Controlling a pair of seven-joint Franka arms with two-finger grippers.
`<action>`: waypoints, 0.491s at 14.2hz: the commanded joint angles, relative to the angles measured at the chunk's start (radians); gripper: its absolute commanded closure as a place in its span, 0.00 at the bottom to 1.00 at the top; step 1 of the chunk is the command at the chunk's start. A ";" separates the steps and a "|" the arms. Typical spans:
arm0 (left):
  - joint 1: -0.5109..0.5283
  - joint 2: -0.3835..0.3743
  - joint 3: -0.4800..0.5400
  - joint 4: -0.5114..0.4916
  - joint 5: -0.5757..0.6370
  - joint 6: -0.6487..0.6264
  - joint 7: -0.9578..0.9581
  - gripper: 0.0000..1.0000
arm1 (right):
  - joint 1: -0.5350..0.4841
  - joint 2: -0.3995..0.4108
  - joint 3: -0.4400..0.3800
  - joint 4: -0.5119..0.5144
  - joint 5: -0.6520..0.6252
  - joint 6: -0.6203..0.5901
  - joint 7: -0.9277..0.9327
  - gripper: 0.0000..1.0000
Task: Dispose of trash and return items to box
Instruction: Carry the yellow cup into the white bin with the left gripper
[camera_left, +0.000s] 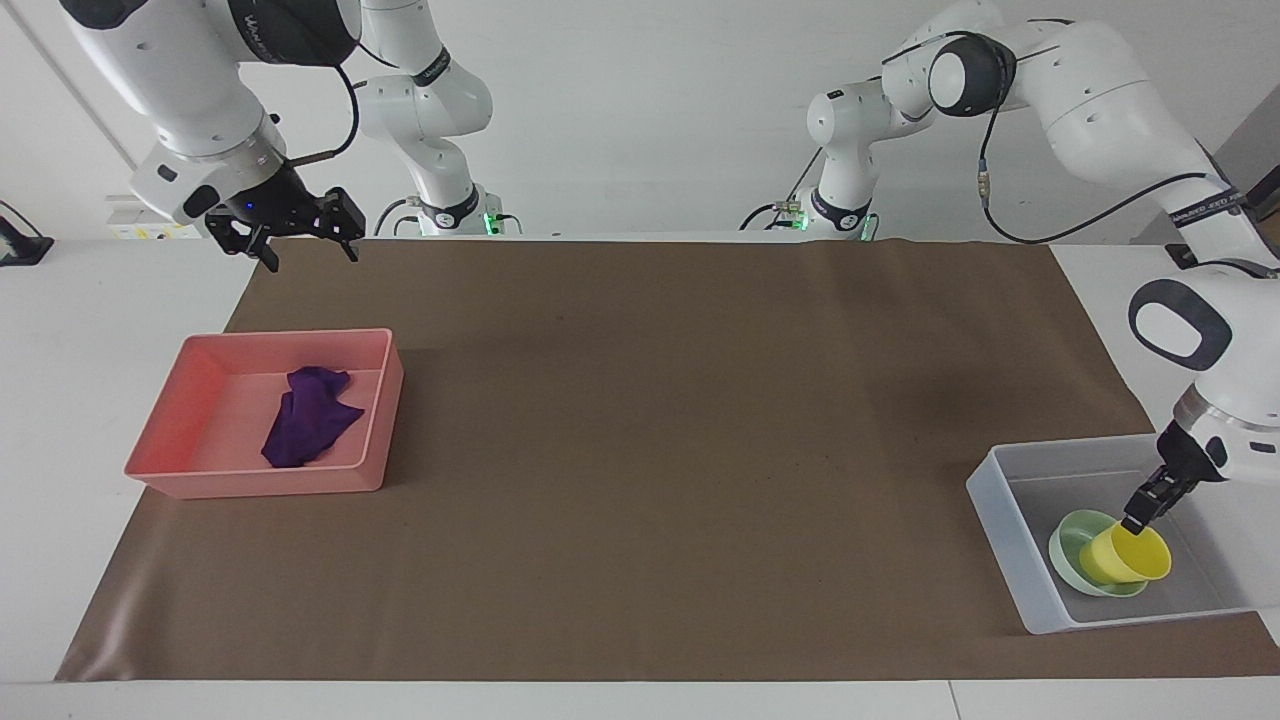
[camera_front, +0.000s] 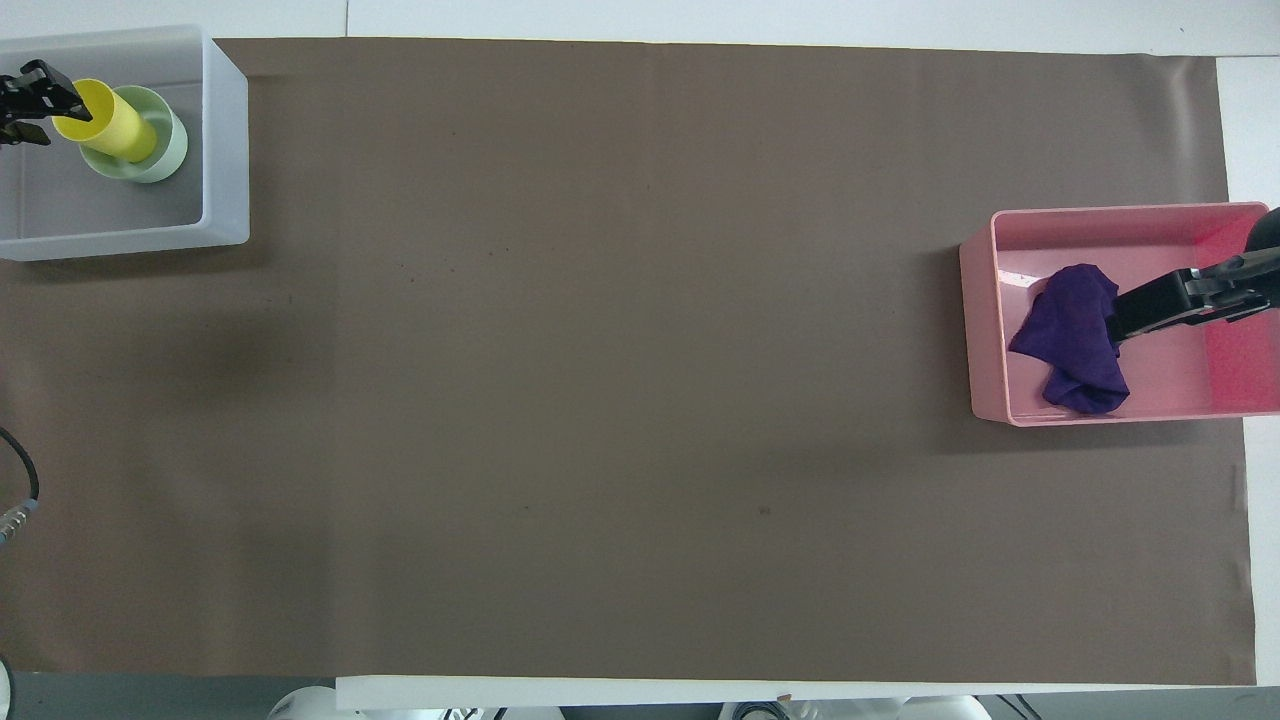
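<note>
The table (camera_left: 640, 640) is covered by a brown mat (camera_left: 640, 450), and a container sits at each end of it. At the left arm's end stands the translucent grey box (camera_left: 1010, 530), and inside it the green bowl (camera_left: 1066, 550) rests on the floor with the yellow cup (camera_left: 1125, 555) sitting in it, tipped so its mouth leans toward the left gripper (camera_left: 1135, 520). The facing view shows that gripper down inside the box with its tips at the cup's rim; whether its jaws are pinching the rim or have let go cannot be told from there. The overhead view shows the same gripper (camera_front: 30, 90) at the picture's edge, a dark shape touching the cup's (camera_front: 105, 120) mouth, and it makes plain that the cup stands within the bowl's (camera_front: 165, 150) ring, in the part of the box (camera_front: 225, 130) farther from the robots. At the right arm's end lies the pink tray (camera_left: 165, 440) with the purple cloth (camera_left: 305, 425) crumpled on its floor. In the overhead view the right gripper (camera_front: 1150, 310) seems to lie across the tray (camera_front: 985, 330) and against the cloth (camera_front: 1070, 335), but the facing view shows the right gripper (camera_left: 295, 240) raised high, above the tray and well clear of it, its jaws spread wide and holding nothing.
</note>
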 joint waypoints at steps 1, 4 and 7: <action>-0.055 -0.171 0.006 -0.091 0.014 -0.196 0.005 0.00 | 0.003 -0.032 0.000 -0.044 0.006 0.033 0.021 0.00; -0.150 -0.447 0.007 -0.428 0.018 -0.204 0.026 0.00 | -0.003 -0.035 0.000 -0.053 0.006 0.047 0.024 0.00; -0.202 -0.582 0.004 -0.434 0.020 -0.415 0.092 0.00 | 0.000 -0.035 0.002 -0.053 0.006 0.049 0.024 0.00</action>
